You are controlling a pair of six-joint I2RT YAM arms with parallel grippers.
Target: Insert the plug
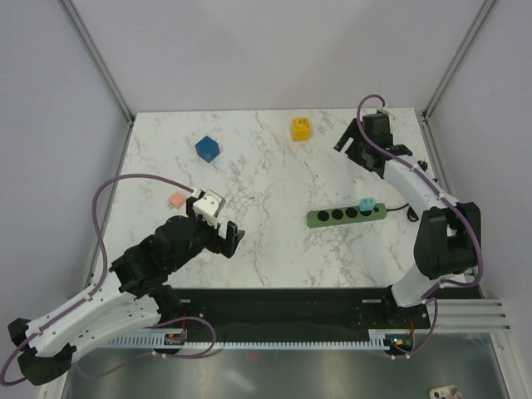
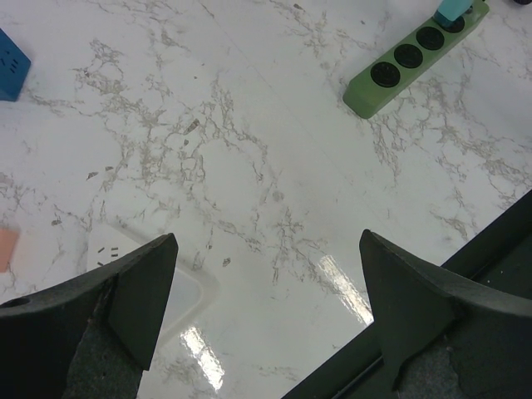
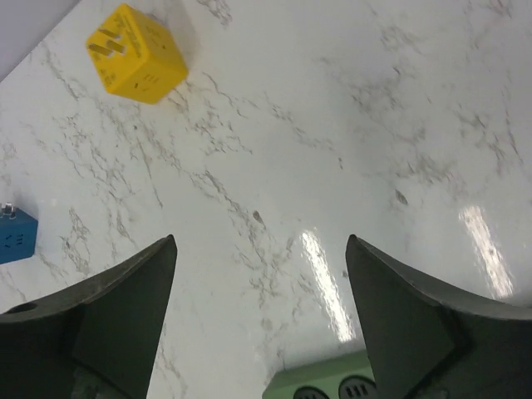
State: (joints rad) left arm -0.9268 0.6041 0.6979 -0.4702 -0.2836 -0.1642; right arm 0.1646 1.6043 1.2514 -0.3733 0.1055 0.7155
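The yellow plug (image 1: 301, 129) sits on the marble table at the back centre, and shows at the upper left of the right wrist view (image 3: 137, 54). The dark green socket strip (image 1: 345, 215) lies at the right middle, with a teal plug (image 1: 366, 204) seated near its right end. My right gripper (image 1: 349, 137) is open and empty, a little right of the yellow plug; in its own view (image 3: 259, 238) bare table and the end of the socket strip lie between the jaws. My left gripper (image 1: 218, 231) is open and empty near the front left (image 2: 266, 237).
A blue cube (image 1: 207, 149) sits at the back left. A pink block (image 1: 175, 200) and a white block (image 1: 209, 204) lie beside my left gripper. A black cord runs off the strip's right end. The black front rail borders the table.
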